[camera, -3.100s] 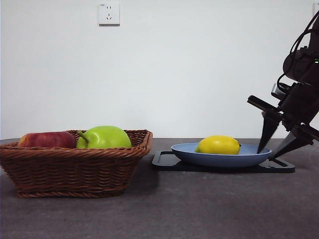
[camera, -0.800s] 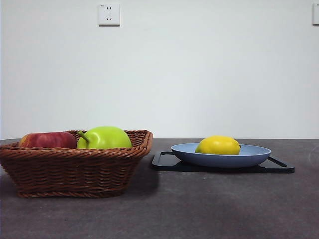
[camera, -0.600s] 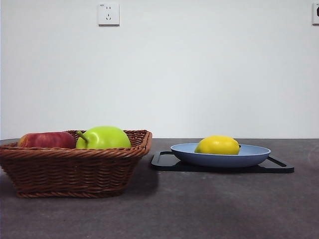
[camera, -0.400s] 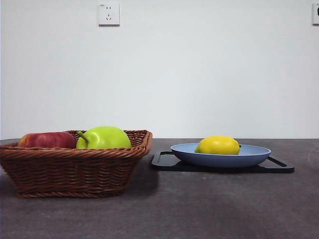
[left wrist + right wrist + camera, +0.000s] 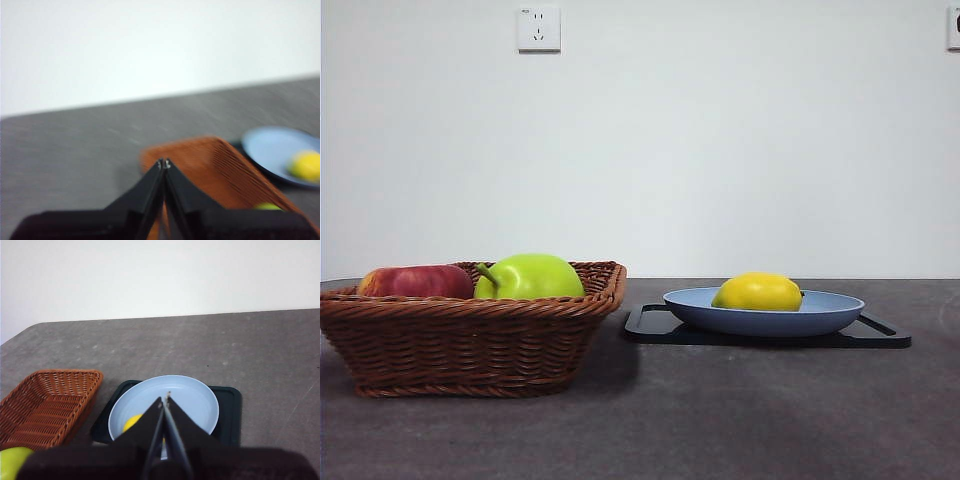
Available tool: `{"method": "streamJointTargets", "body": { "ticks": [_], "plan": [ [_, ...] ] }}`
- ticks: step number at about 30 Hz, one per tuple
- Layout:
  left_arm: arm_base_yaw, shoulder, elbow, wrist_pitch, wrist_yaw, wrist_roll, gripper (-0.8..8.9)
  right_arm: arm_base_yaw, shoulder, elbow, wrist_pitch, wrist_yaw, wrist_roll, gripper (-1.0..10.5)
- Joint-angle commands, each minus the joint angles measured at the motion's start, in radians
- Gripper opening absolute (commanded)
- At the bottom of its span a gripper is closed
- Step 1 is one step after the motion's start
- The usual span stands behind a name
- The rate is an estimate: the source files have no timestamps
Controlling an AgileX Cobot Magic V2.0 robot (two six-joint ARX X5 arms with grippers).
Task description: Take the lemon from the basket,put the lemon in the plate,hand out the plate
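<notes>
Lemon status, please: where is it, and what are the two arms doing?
Left gripper and right gripper: fingers shut, holding nothing, both raised. Lemon lies in the plate, plate on the black tray. Nothing in the way.

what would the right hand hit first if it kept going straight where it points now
Can't say whether it would hit the plate, graze the lemon or pass over both: the right hand, shut, points nearly level, but depth is unclear from the wrist view.

lemon (image 5: pixel 131 422) half behind right hand (image 5: pixel 164 401)
</notes>
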Motion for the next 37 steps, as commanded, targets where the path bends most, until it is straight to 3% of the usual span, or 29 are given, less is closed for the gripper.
{"method": "streamJointTargets", "body": {
  "ticks": [1,5,11,16,24,37],
  "plan": [
    [0.094,-0.038,-0.050,0.025,-0.027,0.019,0.08,0.005,0.002,0.006,0.008,0.005,0.011,0.0],
    [0.229,-0.097,-0.164,0.134,-0.036,0.019,0.08,0.005,0.002,0.006,0.008,0.005,0.011,0.0],
    [0.320,-0.134,-0.334,0.237,-0.032,0.014,0.08,0.005,0.002,0.006,0.008,0.005,0.011,0.0],
    [0.353,-0.165,-0.442,0.249,-0.024,-0.036,0.08,0.005,0.002,0.006,0.008,0.005,0.011,0.0],
    [0.398,-0.203,-0.508,0.233,0.093,-0.044,0.08,0.005,0.002,0.006,0.008,0.005,0.011,0.0],
    [0.403,-0.202,-0.508,0.220,0.098,-0.043,0.08,0.005,0.002,0.006,0.008,0.005,0.011,0.0]
  ]
}}
